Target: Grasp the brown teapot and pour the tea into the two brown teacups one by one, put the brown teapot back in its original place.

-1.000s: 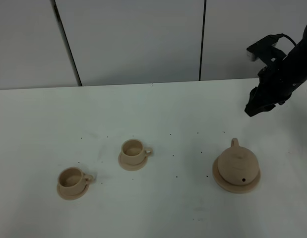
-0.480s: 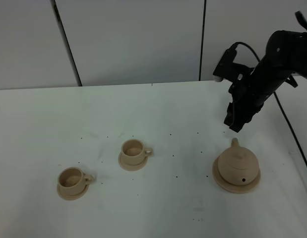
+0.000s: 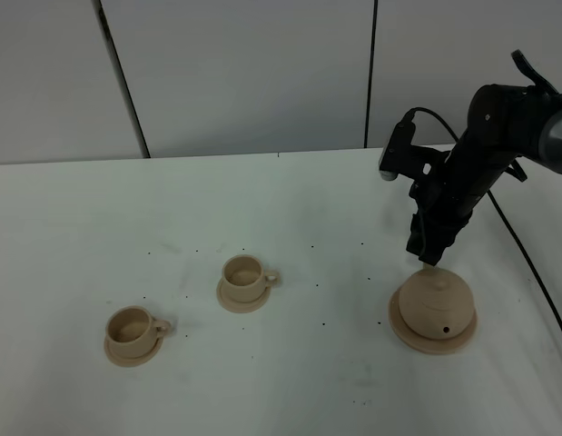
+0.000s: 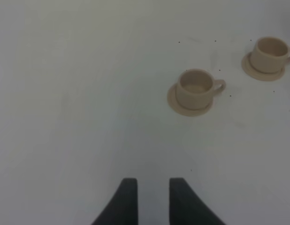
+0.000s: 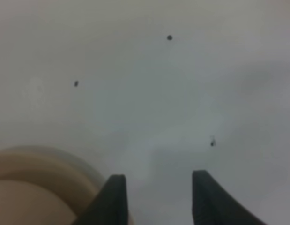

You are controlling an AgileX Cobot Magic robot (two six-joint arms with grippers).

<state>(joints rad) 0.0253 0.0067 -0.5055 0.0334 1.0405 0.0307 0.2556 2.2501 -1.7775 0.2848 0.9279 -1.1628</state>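
The brown teapot [image 3: 435,304] sits on its round tan plate [image 3: 409,335] at the right of the table. My right gripper [image 3: 428,258] points down just above the teapot's far side, where the handle is hidden behind it. In the right wrist view the right gripper [image 5: 156,199] is open, with only bare table between its fingers and the teapot's tan curve [image 5: 23,197] beside one finger. Two brown teacups on saucers stand left of centre, one [image 3: 244,273] farther back and one [image 3: 132,327] nearer the front. My left gripper [image 4: 152,201] is open over bare table, well short of the cups [image 4: 196,87] [image 4: 270,52].
The white table [image 3: 308,381] carries small dark specks. A grey panelled wall [image 3: 253,73] rises behind its far edge. The right arm's black cable [image 3: 535,272] trails down over the table's right side.
My right arm has swung in from the far right and come down leftward, from high above the table to just over the teapot. Teapot and cups have not moved.
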